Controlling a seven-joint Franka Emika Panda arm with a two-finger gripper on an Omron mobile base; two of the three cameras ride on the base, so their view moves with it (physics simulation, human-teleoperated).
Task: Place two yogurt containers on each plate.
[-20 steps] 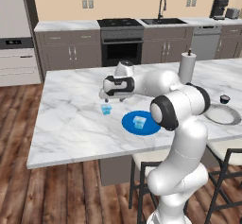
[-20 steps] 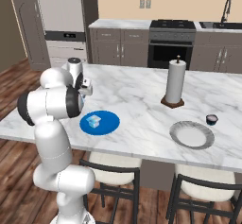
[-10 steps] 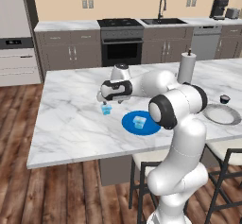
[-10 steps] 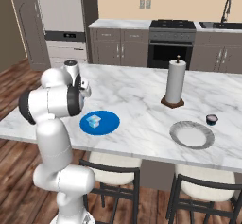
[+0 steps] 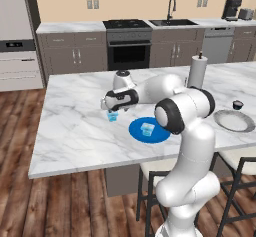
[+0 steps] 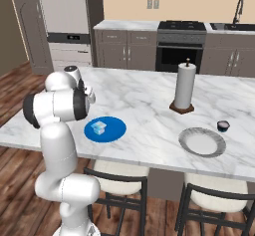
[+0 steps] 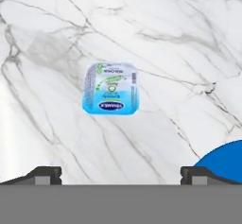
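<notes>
A pale blue yogurt container [image 7: 112,89] stands on the marble counter, with my gripper [image 7: 121,176] open above and a little short of it and nothing between its fingertips [image 7: 45,175]. From the left base view, the gripper [image 5: 111,109] hovers just over that cup [image 5: 112,116], left of the blue plate [image 5: 160,134]. A second pale blue yogurt container [image 5: 147,128] sits on the blue plate [image 6: 115,130]. Farther right lies the grey plate [image 5: 234,121], bare, with a dark yogurt container [image 5: 237,104] on the counter just behind it.
A tall white paper towel roll [image 5: 197,71] stands on a brown base behind the grey plate. The blue plate's rim [image 7: 222,164] shows at the hand view's lower right. Stools stand under the counter's near edge [image 5: 120,163].
The gripper has come down and slightly left toward the yogurt container on the counter, still open. The cups and plates have not moved.
</notes>
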